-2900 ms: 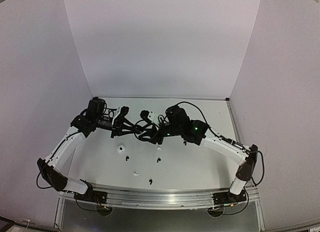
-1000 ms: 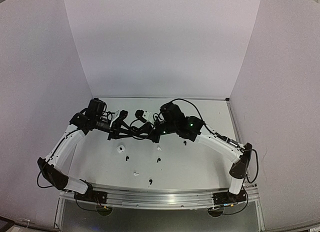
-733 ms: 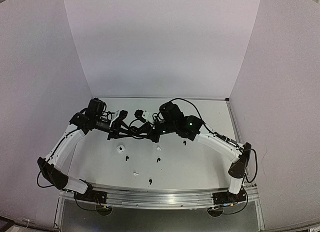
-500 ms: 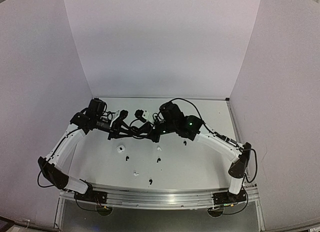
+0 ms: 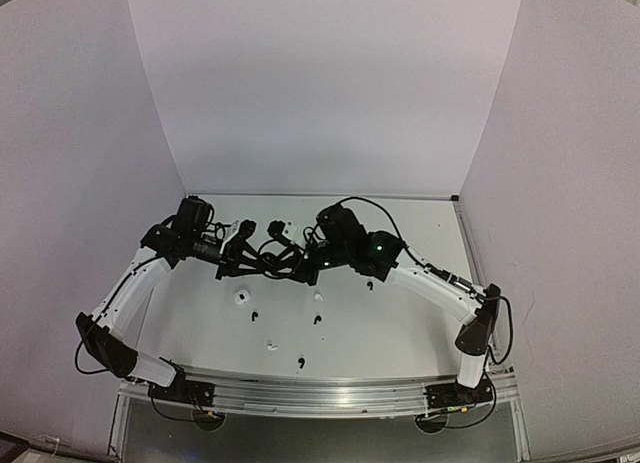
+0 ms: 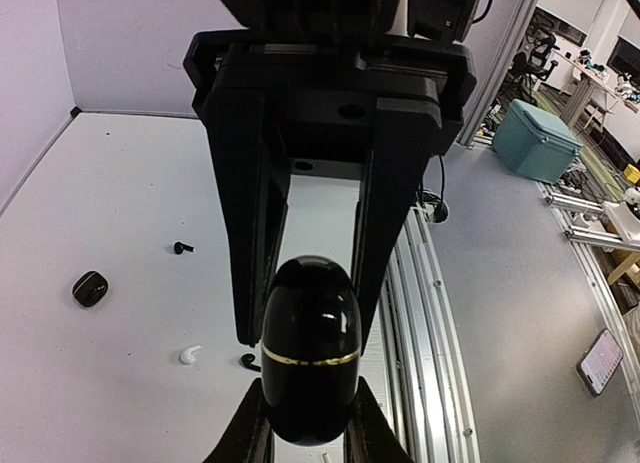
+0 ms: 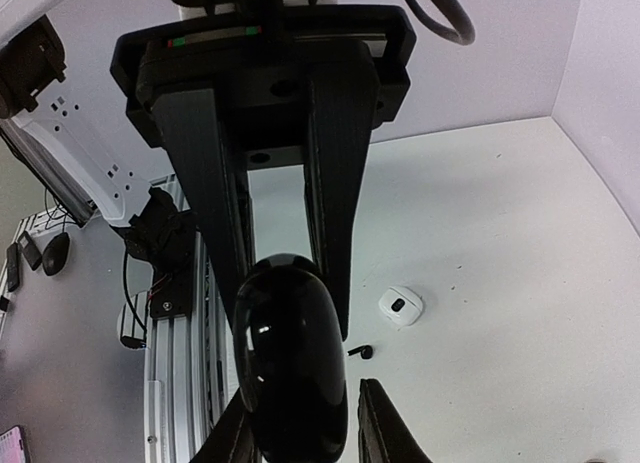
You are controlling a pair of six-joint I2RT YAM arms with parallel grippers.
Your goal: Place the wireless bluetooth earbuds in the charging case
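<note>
A glossy black charging case with a gold band [image 6: 310, 348] is held off the table between my two grippers, lid shut. My left gripper [image 6: 307, 408] is shut on its near end. My right gripper [image 7: 300, 413] straddles the other end of the case [image 7: 290, 363], with a visible gap at its right finger [image 7: 385, 428]. In the top view the grippers meet at mid-left, the left one [image 5: 243, 251] facing the right one [image 5: 292, 263]. Black earbuds [image 5: 254, 315] [image 5: 316, 320] [image 5: 301, 362] and a white earbud [image 5: 269, 346] lie loose on the table.
A white case [image 5: 240, 297] lies below the left gripper and also shows in the right wrist view [image 7: 401, 305]. Another black case [image 6: 90, 288] lies on the table. The metal rail [image 5: 320, 393] runs along the near edge. White walls enclose three sides.
The right arm has moved left, bringing its gripper up to the left gripper and around the black case. In the last second both arms barely moved.
</note>
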